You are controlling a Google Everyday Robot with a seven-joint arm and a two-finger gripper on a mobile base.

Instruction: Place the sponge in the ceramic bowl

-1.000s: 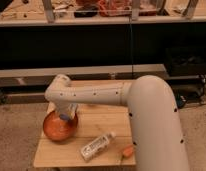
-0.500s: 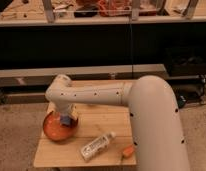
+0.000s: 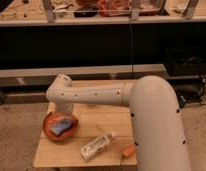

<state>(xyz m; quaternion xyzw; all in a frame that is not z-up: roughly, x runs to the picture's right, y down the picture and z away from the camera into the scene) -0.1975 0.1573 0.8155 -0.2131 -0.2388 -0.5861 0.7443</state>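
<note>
The orange-brown ceramic bowl (image 3: 48, 131) stands on the left part of the small wooden table (image 3: 101, 120). The blue sponge (image 3: 61, 125) lies inside it, tilted against the bowl's far wall, with nothing touching its visible top. My gripper (image 3: 66, 111) hangs at the end of the white arm, just above the bowl's far rim and a little above the sponge. The wrist hides most of it.
A clear plastic bottle (image 3: 97, 146) lies on its side near the table's front middle. A small orange object (image 3: 128, 150) sits at the front right beside the arm's thick white link (image 3: 156, 125). A dark low shelf (image 3: 96, 50) runs behind the table.
The gripper has opened wider. The sponge, earlier covered by it, now shows lying in the bowl.
</note>
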